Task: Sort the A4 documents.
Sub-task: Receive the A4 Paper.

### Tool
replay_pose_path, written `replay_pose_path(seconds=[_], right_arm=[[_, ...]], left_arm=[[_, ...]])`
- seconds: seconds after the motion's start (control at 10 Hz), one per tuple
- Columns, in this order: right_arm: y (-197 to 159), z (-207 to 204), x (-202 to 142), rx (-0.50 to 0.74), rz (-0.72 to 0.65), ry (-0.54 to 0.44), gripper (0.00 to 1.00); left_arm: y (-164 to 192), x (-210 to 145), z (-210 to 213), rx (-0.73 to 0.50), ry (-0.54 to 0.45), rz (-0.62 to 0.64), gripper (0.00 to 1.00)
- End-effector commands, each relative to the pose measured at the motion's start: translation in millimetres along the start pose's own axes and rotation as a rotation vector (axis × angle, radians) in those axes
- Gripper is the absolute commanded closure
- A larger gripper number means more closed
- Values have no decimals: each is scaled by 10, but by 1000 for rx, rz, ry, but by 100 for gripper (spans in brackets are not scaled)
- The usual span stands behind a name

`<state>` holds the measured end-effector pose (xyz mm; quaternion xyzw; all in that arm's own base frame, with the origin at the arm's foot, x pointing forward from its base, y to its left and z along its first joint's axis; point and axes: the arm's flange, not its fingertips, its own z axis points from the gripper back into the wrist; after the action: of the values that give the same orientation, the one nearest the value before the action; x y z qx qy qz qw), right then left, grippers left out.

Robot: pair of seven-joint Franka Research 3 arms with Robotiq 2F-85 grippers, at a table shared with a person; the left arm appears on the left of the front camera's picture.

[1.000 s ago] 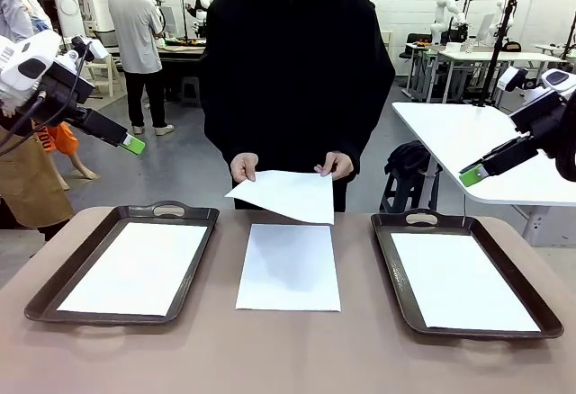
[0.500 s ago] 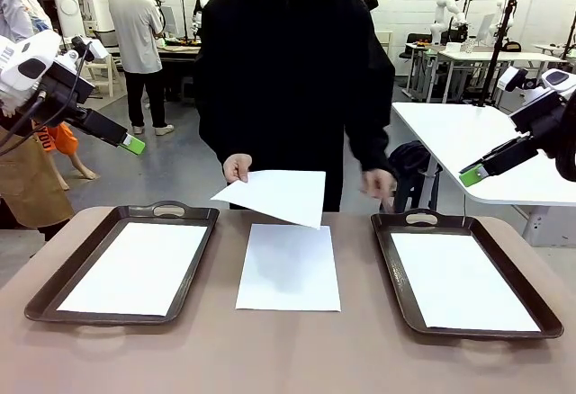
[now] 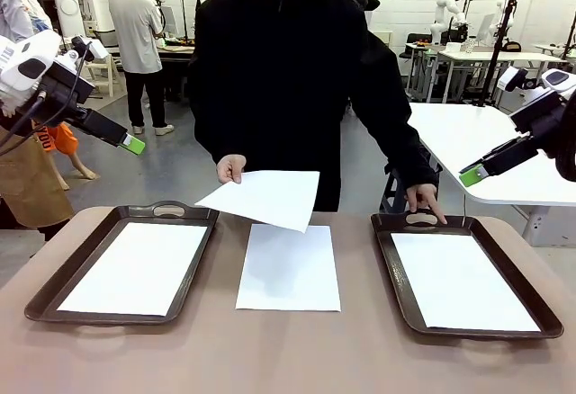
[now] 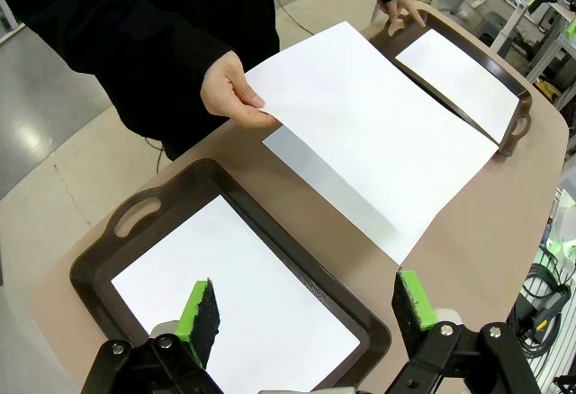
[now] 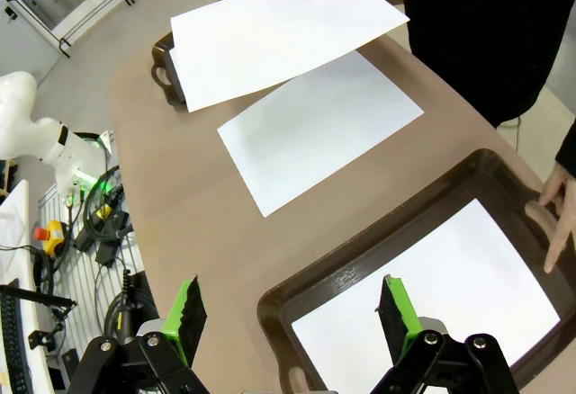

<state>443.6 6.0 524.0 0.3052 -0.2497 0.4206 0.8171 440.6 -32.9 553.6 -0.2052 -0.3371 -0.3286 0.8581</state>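
The person across the table holds one white A4 document [image 3: 261, 198] in one hand [image 3: 231, 168], above the table's far middle. Another sheet [image 3: 289, 266] lies flat on the table between two dark trays. The left tray [image 3: 49, 291] holds a sheet [image 3: 135, 266], and so does the right tray [image 3: 396, 273], with its sheet [image 3: 461, 279]. The person's other hand [image 3: 425, 203] rests a finger at the right tray's far handle. My left gripper [image 3: 133, 145] hangs open high at the left, its wrist view looking down at the left tray [image 4: 135, 232]. My right gripper [image 3: 470, 176] is open and raised above the right tray [image 5: 360, 268].
The brown tabletop [image 3: 288, 358] has bare room in front of the trays. A white table [image 3: 468, 142] stands behind at the right. Other people work at benches in the background.
The person let go of the held sheet with one hand and moved that hand to the right tray's far handle. The held sheet shifted slightly left. Both arms stayed still.
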Motion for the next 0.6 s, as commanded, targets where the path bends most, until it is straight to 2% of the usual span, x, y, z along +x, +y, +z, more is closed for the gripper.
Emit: replay_pose_path(seconds=[0.0, 0.5], right_arm=[[2, -19, -4, -1, -2, -5, 0], [2, -19, -4, -1, -2, -5, 0]], left_arm=[[-8, -3, 7, 4, 4, -10, 0], [-8, -3, 7, 4, 4, -10, 0]])
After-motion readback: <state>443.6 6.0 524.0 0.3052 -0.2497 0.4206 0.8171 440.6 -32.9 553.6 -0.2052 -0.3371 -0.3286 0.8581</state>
